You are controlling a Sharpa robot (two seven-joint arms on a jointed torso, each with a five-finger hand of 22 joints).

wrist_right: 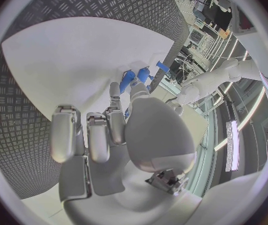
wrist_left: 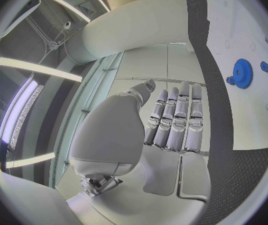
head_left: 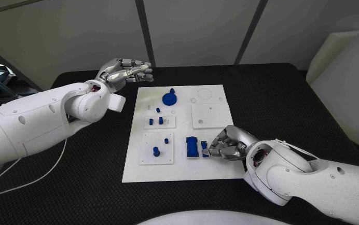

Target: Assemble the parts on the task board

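Observation:
The white task board point(head_left: 183, 165) lies mid-table. My right hand point(head_left: 226, 143) hovers over its near right part. Its thumb and one finger pinch a small blue part point(head_left: 203, 145) beside a taller blue block point(head_left: 192, 146); the wrist view shows the small blue part point(wrist_right: 129, 80) at the fingertips point(wrist_right: 115, 92). My left hand point(head_left: 124, 71) hovers off the board's far left corner, fingers point(wrist_left: 174, 120) stretched out side by side, holding nothing. A blue gear point(head_left: 169, 99) sits at the far middle of the board point(wrist_left: 249, 120), where the blue gear point(wrist_left: 241, 73) shows in the left wrist view.
Small blue pegs stand in the left insets, one pair point(head_left: 155, 121) mid-board and another nearer me. A bare white square plate point(head_left: 207, 115) sits right of centre. Black matting point(head_left: 284, 95) surrounds the board.

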